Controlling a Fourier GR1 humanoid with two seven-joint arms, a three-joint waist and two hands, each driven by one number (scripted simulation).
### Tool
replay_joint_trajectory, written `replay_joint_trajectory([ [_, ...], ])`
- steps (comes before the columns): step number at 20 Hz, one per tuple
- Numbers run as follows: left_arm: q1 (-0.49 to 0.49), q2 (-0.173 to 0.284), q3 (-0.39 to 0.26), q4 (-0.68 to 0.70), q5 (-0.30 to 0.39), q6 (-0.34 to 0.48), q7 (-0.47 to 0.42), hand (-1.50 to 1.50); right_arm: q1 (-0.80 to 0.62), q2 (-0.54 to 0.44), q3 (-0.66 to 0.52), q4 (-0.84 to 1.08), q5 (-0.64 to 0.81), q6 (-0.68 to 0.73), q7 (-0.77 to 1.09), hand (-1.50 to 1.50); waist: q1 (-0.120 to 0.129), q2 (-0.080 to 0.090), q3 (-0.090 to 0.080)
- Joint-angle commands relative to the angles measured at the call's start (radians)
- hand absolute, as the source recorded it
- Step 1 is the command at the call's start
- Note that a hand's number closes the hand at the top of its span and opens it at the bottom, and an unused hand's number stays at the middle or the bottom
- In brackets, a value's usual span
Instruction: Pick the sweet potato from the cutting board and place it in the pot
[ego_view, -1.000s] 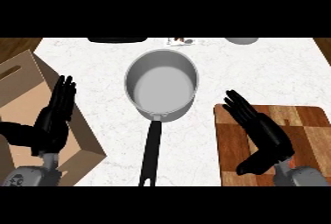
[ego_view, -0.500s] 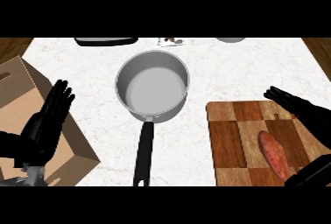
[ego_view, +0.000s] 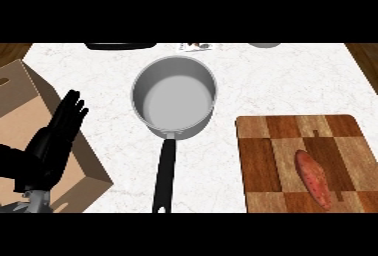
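Since the sweet potato (ego_view: 314, 178) lies untouched on the cutting board (ego_view: 258, 165), you are at the pick step. Your left hand (ego_view: 57, 140) rests open; the right is unseen. Reach it first, then cross to the pot (ego_view: 175, 97).

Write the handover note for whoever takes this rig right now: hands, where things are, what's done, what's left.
Left hand: open, fingers straight, at the view's left over the cardboard box, holding nothing.
Right hand: not in view.
Sweet potato: lying on the cutting board, right half, nothing touching it.
Pot: empty, centre of the counter, left of the board, black handle pointing toward the robot.
Done: nothing; the potato is not yet picked up.
Left: bring the right hand to the board, grasp the potato, carry it left and set it in the pot.
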Motion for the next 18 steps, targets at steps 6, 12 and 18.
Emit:
replay_joint_trajectory([
  [6,-0.037,-0.056,-0.031,0.020,0.022,-0.004,0.044,0.00,0.035,-0.226,0.007,-0.003,0.127,0.138,-0.063,-1.50,0.013,0.014,-0.020],
  [12,-0.066,-0.071,-0.030,0.055,-0.004,0.003,0.048,0.00,0.055,-0.230,0.050,-0.043,0.160,0.137,0.012,-1.50,0.016,0.014,-0.019],
  [18,-0.104,-0.099,-0.038,0.107,-0.005,-0.023,0.012,0.00,0.006,-0.139,0.188,-0.075,0.261,0.073,0.152,-1.50,0.030,0.018,-0.020],
])
